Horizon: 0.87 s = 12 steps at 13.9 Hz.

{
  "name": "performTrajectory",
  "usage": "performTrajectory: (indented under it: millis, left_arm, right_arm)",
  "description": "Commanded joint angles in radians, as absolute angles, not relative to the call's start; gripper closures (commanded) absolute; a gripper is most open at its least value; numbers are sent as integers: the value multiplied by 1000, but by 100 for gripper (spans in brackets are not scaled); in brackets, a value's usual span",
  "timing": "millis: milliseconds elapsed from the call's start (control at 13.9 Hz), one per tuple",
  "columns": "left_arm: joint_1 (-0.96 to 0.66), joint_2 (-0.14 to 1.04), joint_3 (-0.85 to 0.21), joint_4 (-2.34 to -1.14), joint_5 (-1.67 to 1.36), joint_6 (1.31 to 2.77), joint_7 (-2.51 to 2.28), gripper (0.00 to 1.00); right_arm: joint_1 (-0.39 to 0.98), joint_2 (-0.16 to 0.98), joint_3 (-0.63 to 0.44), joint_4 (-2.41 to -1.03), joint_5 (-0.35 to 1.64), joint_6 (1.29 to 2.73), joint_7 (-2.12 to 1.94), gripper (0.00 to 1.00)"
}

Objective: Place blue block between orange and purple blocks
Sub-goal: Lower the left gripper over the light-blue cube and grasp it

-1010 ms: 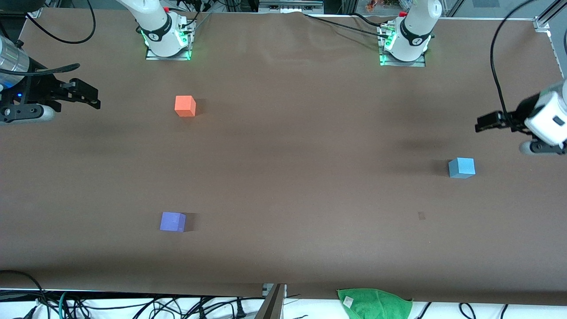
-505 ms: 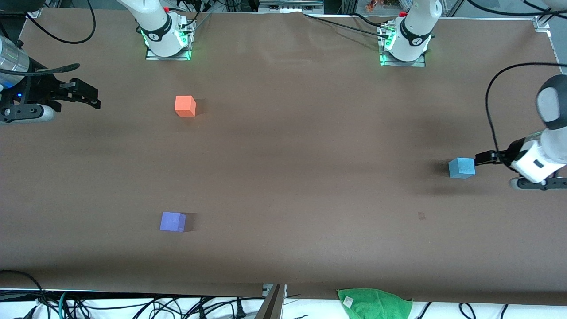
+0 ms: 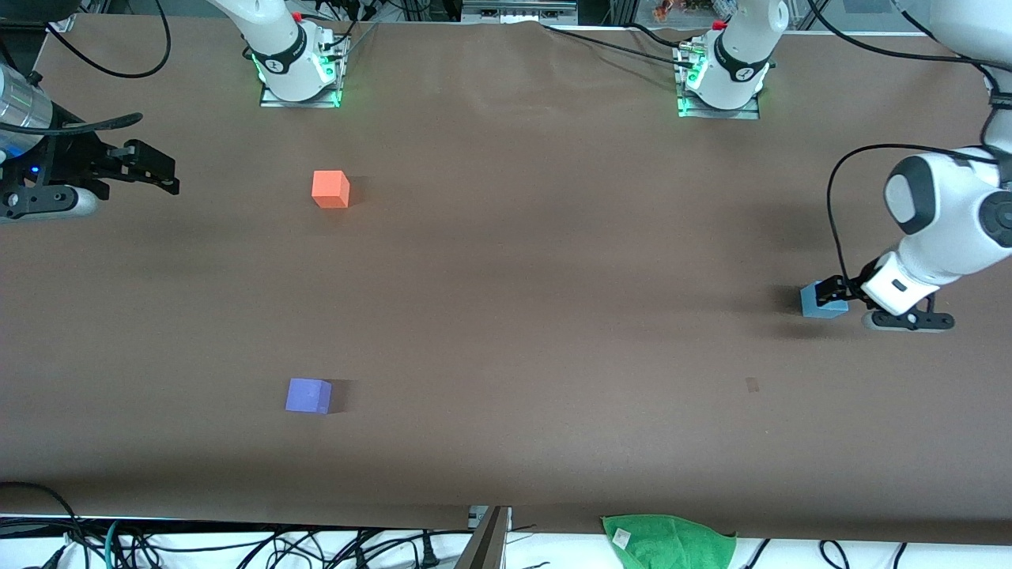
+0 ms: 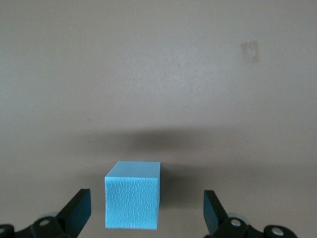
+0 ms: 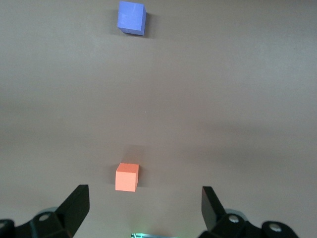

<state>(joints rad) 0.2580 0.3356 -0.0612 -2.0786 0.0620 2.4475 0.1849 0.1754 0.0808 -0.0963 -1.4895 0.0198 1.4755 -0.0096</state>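
Note:
The blue block [image 3: 814, 303] sits on the brown table toward the left arm's end. My left gripper [image 3: 828, 293] is low over it and open. In the left wrist view the blue block [image 4: 132, 201] stands between the two fingers of the left gripper [image 4: 147, 204], with a gap on each side. The orange block [image 3: 330, 190] and the purple block [image 3: 308, 395] sit toward the right arm's end, the purple one nearer the front camera. My right gripper [image 3: 162, 172] waits open and empty at the table's end. Its wrist view shows the right gripper [image 5: 143, 201], the orange block [image 5: 127, 177] and the purple block [image 5: 131, 17].
A green cloth [image 3: 668, 540] lies at the table's edge nearest the front camera. A small pale mark [image 3: 752, 385] is on the table near the blue block. The two arm bases [image 3: 296, 71] stand along the farthest edge.
My left gripper has come down and moved in over the blue block, so its open fingers are now above it. The blocks and the right arm have not moved.

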Motion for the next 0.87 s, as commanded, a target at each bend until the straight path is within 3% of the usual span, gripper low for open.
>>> performTrajectory:
  millis: [0, 721, 793]
  left_arm:
    - [285, 350, -67, -2109, 86, 2510, 253, 0]
    - [341, 439, -81, -2155, 69, 2597, 290, 0]
    - [339, 449, -81, -2155, 69, 2615, 290, 10]
  right_arm:
    - [176, 69, -97, -1493, 14, 1468, -9, 0]
    - [176, 69, -98, -1493, 14, 1468, -9, 0]
    - [176, 69, -98, -1493, 14, 1468, -9, 0]
